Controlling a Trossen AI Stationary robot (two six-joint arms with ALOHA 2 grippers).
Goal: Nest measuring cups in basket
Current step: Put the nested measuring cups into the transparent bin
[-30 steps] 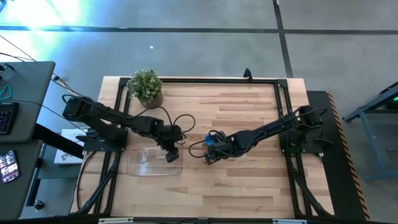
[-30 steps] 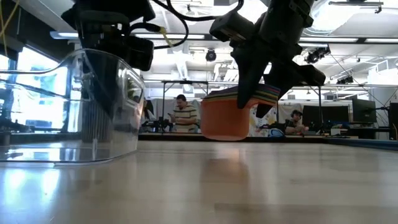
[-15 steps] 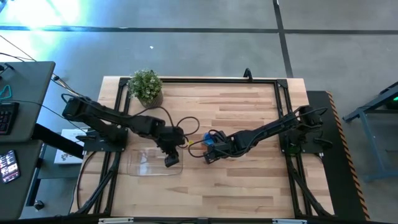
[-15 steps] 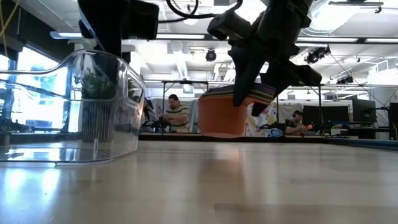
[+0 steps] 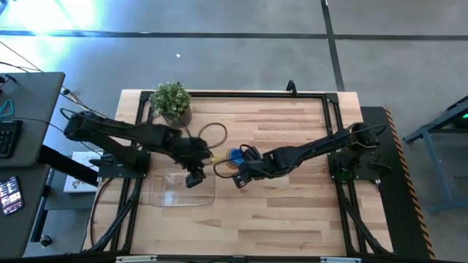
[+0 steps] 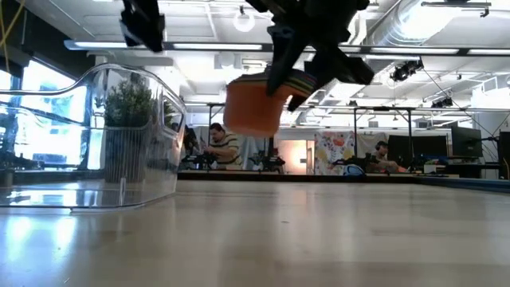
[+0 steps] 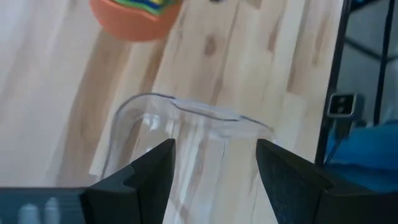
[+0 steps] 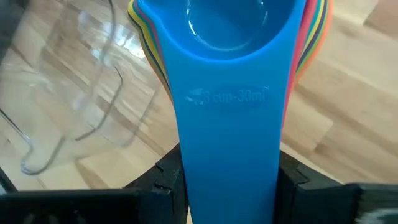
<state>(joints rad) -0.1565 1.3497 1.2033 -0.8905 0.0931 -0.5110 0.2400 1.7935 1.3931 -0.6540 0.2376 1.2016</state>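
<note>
Your right gripper (image 5: 239,177) clamps the flat handles of the nested glossy plastic measuring cups (image 6: 253,108), airborne at three o'clock of the clear rounded basket (image 5: 172,191), where your left gripper (image 5: 194,177) hovers open-jawed.

Left end effector (image 7: 214,171) fingers spread above clear basket (image 7: 186,118) on wooden table (image 7: 56,93); orange measuring cups (image 7: 134,15) stack beyond basket rim.

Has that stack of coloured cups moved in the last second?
Yes. The cups, in the right gripper, have risen off the table and moved toward the basket.
</note>
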